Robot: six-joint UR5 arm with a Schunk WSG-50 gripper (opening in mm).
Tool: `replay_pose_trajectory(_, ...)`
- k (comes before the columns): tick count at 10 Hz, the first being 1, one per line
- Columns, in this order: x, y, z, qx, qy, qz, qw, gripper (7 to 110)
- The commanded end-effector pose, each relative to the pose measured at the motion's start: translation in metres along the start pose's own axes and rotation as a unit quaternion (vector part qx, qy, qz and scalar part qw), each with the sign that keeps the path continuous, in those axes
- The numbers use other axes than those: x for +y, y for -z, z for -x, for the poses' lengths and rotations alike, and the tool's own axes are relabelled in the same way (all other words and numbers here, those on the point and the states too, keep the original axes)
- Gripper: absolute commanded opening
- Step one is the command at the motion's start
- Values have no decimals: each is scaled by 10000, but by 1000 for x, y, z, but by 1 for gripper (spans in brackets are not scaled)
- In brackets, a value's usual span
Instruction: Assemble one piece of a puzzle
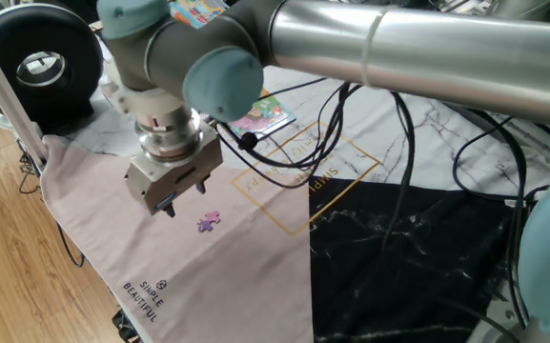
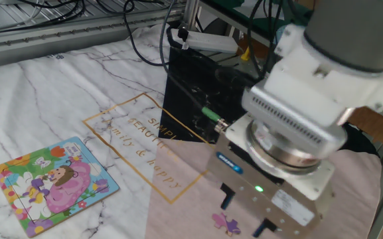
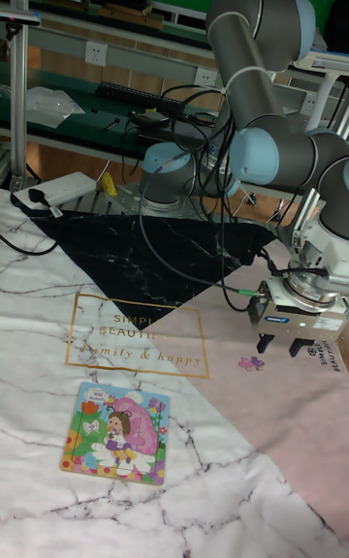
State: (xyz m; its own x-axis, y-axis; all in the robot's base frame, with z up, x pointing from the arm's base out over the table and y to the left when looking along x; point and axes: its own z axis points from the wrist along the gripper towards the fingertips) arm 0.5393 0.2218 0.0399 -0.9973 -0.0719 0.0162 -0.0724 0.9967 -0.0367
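- The step in hand appeared to be the approach to pick up the piece (image 1: 209, 222); nothing had been lifted yet.
- The piece lay flat on the pink cloth (image 1: 112, 219), toward the desk's near edge in one fixed view and well apart from the puzzle (image 2: 53, 185).
- The gripper (image 1: 173, 204) hovered just beside the piece, apparently offset to one side and not squarely over it. In the other fixed view its two fingers (image 2: 226, 196) stood apart with a clear gap between them, so the claw was open and held nothing.
- In that same view the piece (image 2: 224, 222) showed low between the two fingers, though whether it sat truly between them or only in front could not be told.
- The puzzle rested on the white marble-patterned cloth (image 3: 58, 374), near the corner of the gold-lettered square (image 3: 136, 340) in the tall fixed view.
- The next move probably called for centring the open fingers over the piece and lowering until the tips straddled its knobbed edges.
- Being tiny and flat, the piece likely left little to grip, so a careful, level descent mattered.
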Motion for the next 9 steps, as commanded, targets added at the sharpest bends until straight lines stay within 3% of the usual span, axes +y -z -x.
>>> replay_pose_trajectory(1, -12, -13, 1, -172, 18, 20, 9998, 44)
replay_pose_trajectory(6, -18, -10, -10, -234, 126, 35, 9996, 44)
replay_pose_trajectory(8, -3, -9, -2, -405, 118, 329, 9986, 44)
replay_pose_trajectory(9, 6, -9, -7, -296, 104, 508, 9982, 44)
